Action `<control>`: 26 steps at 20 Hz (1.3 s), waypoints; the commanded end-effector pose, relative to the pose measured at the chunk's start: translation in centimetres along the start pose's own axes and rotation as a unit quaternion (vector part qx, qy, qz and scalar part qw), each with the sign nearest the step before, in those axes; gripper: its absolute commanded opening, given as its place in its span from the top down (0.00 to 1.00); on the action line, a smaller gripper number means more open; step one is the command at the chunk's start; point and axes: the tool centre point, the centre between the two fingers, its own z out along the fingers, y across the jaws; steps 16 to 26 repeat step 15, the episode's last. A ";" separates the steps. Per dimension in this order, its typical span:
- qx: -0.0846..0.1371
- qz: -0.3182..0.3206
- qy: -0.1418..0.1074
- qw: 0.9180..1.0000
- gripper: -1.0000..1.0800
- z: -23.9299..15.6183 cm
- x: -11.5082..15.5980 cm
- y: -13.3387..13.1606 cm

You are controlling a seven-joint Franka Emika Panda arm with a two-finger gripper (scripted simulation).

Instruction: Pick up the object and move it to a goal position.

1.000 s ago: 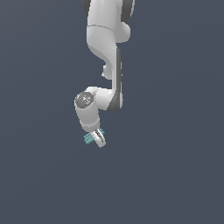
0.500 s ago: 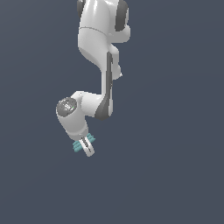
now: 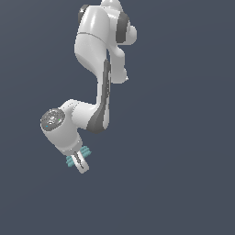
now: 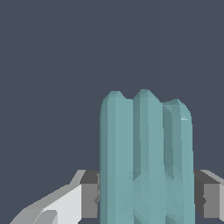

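The object is a small teal ridged block (image 3: pixel 71 160), like a few joined bars. In the exterior view it sits crosswise in my white gripper (image 3: pixel 79 159), with teal ends showing on both sides of the fingers. In the wrist view the block (image 4: pixel 146 162) stands tall between the two fingers (image 4: pixel 89 194), which press on its sides. The gripper is shut on it and holds it off the ground, at the exterior view's lower left.
The white arm (image 3: pixel 98 50) reaches down from the top of the exterior view and bends at an elbow (image 3: pixel 94 117). Plain dark grey-blue ground lies all around. No goal marker shows.
The gripper with the teal block has moved toward the exterior view's left and slightly lower. The wrist has swung left with it, and the arm's upper links have leaned over.
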 end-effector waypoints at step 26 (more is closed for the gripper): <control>0.000 0.000 0.000 1.000 1.00 -0.6 2.8 -0.7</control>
